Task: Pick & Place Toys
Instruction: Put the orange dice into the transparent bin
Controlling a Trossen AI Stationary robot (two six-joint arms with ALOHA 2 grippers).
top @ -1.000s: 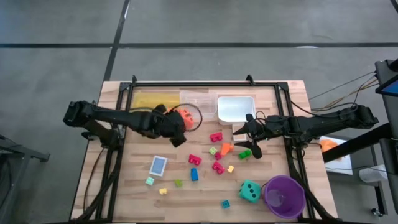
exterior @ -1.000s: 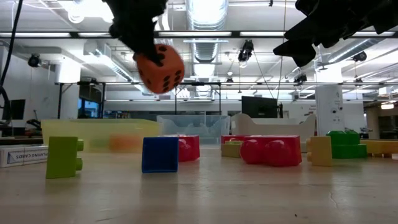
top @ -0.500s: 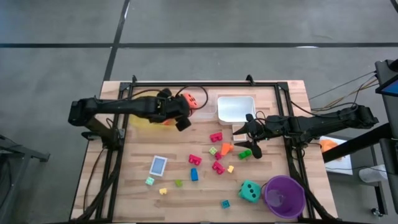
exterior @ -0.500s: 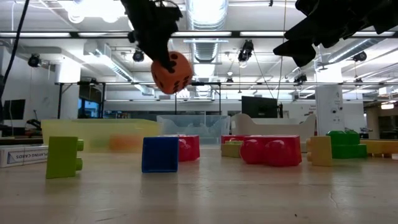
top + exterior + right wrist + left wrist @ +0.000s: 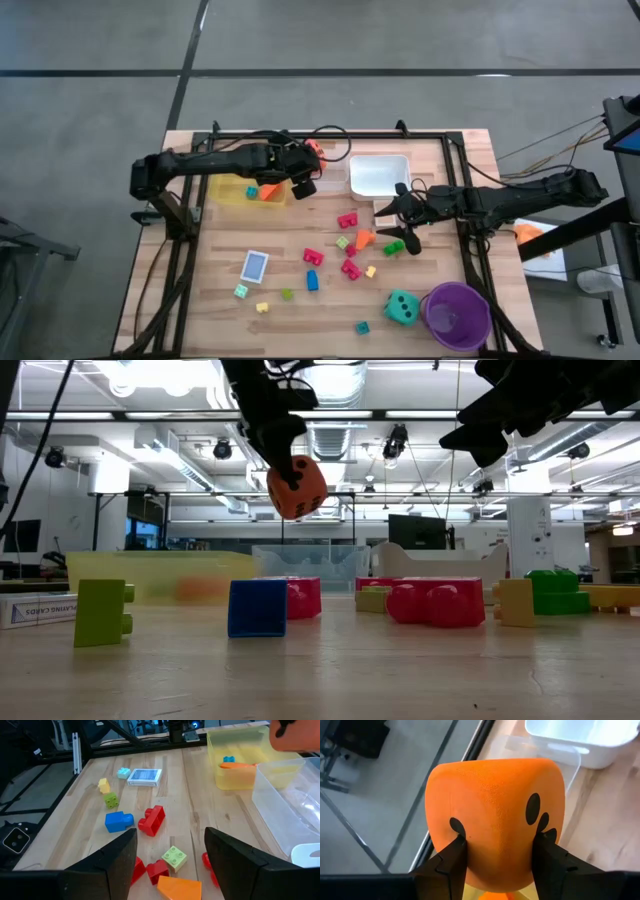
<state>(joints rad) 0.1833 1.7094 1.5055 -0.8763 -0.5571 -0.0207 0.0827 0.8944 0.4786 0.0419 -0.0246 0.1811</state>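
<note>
Low view, nearest first: a green block (image 5: 101,612) stands at the left of the table (image 5: 320,670), a blue block (image 5: 257,606) right of it, then red blocks (image 5: 436,603) and a yellow-and-green pair (image 5: 535,598) to the right. Behind them run the yellow tray (image 5: 150,575), the clear tray (image 5: 305,562) and the white tray (image 5: 440,560). Above the table hangs the orange die (image 5: 296,488), pinched from above by the left gripper (image 5: 277,442).

From the left wrist, two dark fingers (image 5: 451,862) press opposite faces of the die (image 5: 495,820), clamped firmly, with the clear tray's rim (image 5: 540,747) and the white tray (image 5: 585,737) beyond it.

From above, the left gripper (image 5: 303,172) holds the die (image 5: 309,150) in the air at the back of the table, about where the yellow tray (image 5: 225,190) meets the clear one (image 5: 330,172). An orange piece (image 5: 269,191) and a small blue block (image 5: 252,190) lie in the yellow tray.

The right gripper (image 5: 397,232) hovers just in front of the white tray (image 5: 378,175), its fingers (image 5: 117,857) spread apart and empty, above scattered blocks: pink ones (image 5: 347,220), an orange one (image 5: 363,239), a green one (image 5: 393,248). Nearer the front edge lie a card (image 5: 254,266), the teal die (image 5: 402,307) and, beside it, the purple cup (image 5: 456,315).
</note>
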